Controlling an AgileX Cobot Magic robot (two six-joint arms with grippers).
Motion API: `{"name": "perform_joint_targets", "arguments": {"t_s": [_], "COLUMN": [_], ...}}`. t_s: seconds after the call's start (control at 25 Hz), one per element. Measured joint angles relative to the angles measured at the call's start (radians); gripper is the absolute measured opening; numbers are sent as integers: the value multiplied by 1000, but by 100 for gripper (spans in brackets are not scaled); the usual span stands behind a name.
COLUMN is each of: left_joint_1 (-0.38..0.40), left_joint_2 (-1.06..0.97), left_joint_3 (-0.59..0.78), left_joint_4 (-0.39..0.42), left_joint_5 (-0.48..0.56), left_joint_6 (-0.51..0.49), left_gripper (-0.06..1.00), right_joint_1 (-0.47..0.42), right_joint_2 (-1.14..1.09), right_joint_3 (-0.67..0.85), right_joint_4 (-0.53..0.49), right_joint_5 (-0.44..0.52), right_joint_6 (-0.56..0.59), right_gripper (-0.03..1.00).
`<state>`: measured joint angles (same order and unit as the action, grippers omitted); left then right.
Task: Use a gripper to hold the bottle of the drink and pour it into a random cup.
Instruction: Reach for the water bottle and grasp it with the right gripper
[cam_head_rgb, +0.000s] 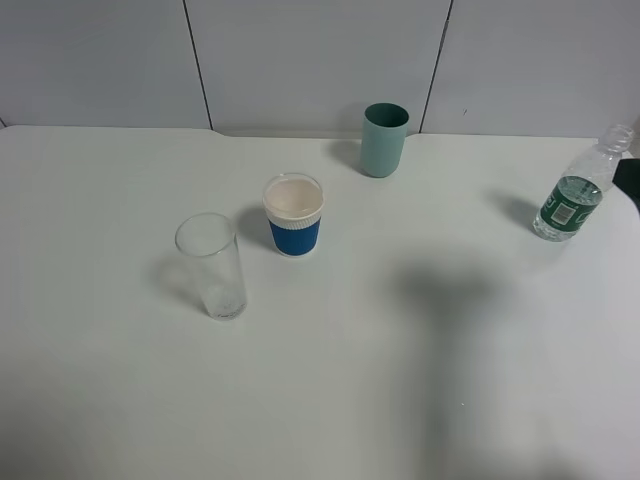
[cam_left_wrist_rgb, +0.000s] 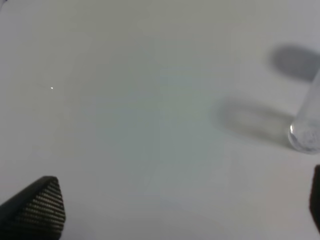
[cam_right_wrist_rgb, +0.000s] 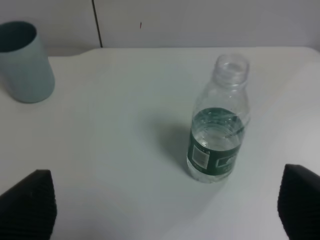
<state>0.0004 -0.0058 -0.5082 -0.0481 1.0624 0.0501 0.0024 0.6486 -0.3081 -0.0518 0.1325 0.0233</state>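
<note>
A clear uncapped plastic bottle (cam_head_rgb: 572, 198) with a green label stands upright at the table's far right, partly filled with clear liquid. In the right wrist view the bottle (cam_right_wrist_rgb: 218, 135) stands ahead of my right gripper (cam_right_wrist_rgb: 167, 200), which is open and empty, with its fingers wide apart and clear of the bottle. A clear tall glass (cam_head_rgb: 212, 265), a blue paper cup (cam_head_rgb: 295, 216) with a white rim and a teal cup (cam_head_rgb: 384, 140) stand on the table. My left gripper (cam_left_wrist_rgb: 175, 205) is open and empty over the bare table, with the glass (cam_left_wrist_rgb: 306, 125) off to one side.
The white table (cam_head_rgb: 400, 350) ends at a grey panelled wall behind the teal cup. The teal cup (cam_right_wrist_rgb: 22, 62) also shows in the right wrist view, far from the bottle. A dark part (cam_head_rgb: 629, 176) shows at the right edge beside the bottle.
</note>
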Motion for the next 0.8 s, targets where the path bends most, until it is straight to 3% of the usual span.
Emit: {"name": "perform_joint_targets", "arguments": {"t_s": [0.2, 0.36, 0.48, 0.68, 0.8], "left_joint_1": [0, 0, 0, 0, 0], "left_joint_2": [0, 0, 0, 0, 0], "left_joint_3": [0, 0, 0, 0, 0], "left_joint_4": [0, 0, 0, 0, 0], "left_joint_5": [0, 0, 0, 0, 0], "left_joint_6": [0, 0, 0, 0, 0], "left_gripper": [99, 99, 99, 99, 99], "right_joint_1": [0, 0, 0, 0, 0], "right_joint_2": [53, 127, 215, 377, 475], "right_joint_3": [87, 136, 169, 217, 229], "right_joint_4": [40, 136, 275, 640, 727], "right_joint_5": [-265, -426, -522, -710, -804], "right_joint_6": [0, -11, -64, -226, -256], "right_gripper": [87, 87, 87, 87, 87]}}
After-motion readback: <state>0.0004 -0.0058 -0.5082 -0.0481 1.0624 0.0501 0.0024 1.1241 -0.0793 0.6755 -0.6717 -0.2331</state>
